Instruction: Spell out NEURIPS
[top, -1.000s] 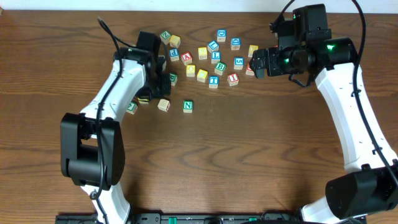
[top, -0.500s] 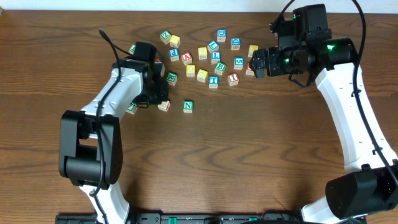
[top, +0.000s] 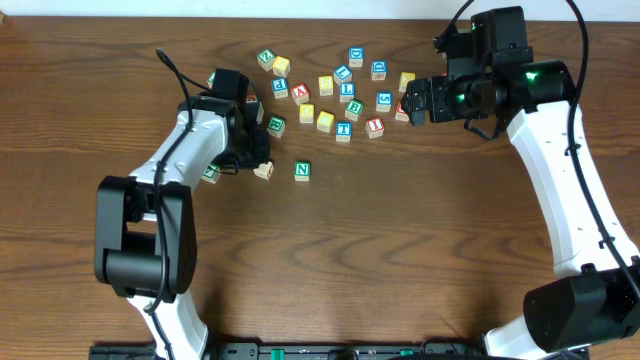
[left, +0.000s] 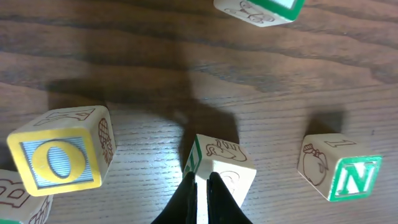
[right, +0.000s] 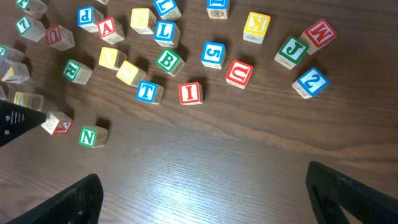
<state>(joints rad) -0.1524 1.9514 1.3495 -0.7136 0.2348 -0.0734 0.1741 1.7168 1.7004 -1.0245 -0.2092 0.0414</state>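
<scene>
The green N cube (top: 302, 171) lies alone below the cluster; it also shows in the left wrist view (left: 348, 177) and the right wrist view (right: 93, 135). A red I cube (right: 190, 93), a red U cube (right: 239, 73) and a blue P cube (right: 86, 17) lie in the cluster. My left gripper (left: 202, 182) is shut, its tips touching a cream cube (left: 222, 169) with a green side, left of the N. In the overhead view my left gripper (top: 257, 158) sits by that cube (top: 264, 170). My right gripper (right: 205, 199) is wide open and empty above the table.
A yellow O cube (left: 59, 158) lies left of my left fingers. Other cubes in the cluster include blue T (right: 148, 91), green B (right: 169, 61), blue 5 (right: 212, 54), red A (right: 109, 28), yellow K (right: 256, 25), green J (right: 291, 51), red M (right: 319, 34) and blue 2 (right: 310, 82).
My left arm has shifted slightly, bringing its gripper onto the cream cube and covering the yellow cube beside it. The right arm has not moved.
</scene>
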